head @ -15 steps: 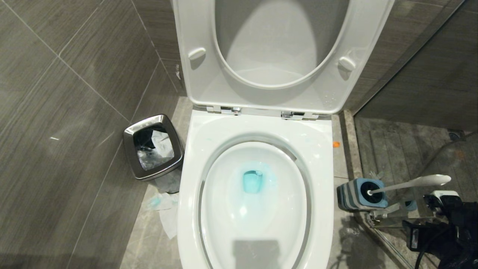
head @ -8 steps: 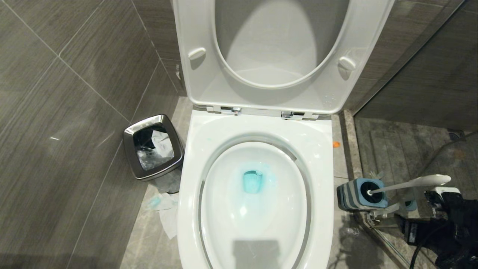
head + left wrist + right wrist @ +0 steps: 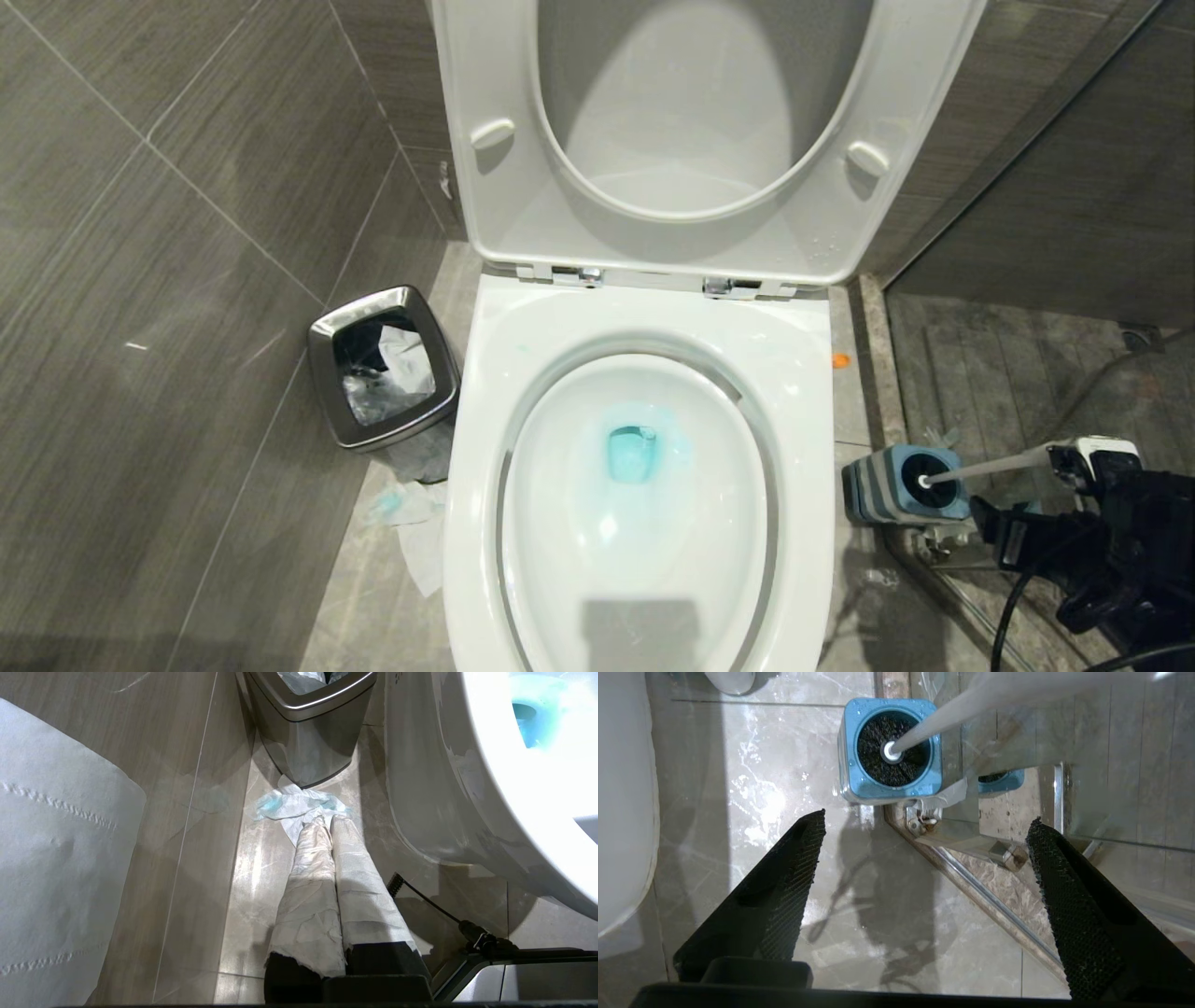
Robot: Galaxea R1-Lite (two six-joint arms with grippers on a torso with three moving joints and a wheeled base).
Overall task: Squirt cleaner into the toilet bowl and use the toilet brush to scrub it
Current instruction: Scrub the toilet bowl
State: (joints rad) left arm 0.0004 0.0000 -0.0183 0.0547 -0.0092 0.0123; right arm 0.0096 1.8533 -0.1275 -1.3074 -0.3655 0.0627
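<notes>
Item: my right gripper (image 3: 924,858), jaws spread wide and empty, above the floor beside the toilet brush (image 3: 952,716). Left gripper (image 3: 327,826) clenched shut, parked by the steel waste bin (image 3: 308,723).

Advice: straddle the slim handle squarely, then clamp.

Brush: seated in its blue holder (image 3: 901,485), right of the toilet bowl (image 3: 644,485), handle slanting up towards me.

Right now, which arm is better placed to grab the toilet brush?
Right. Its claw stands open beside the slim white plastic brush handle in the grey-and-blue ribbed holder. The left claw is shut, low beside the steel waste bin.
</notes>
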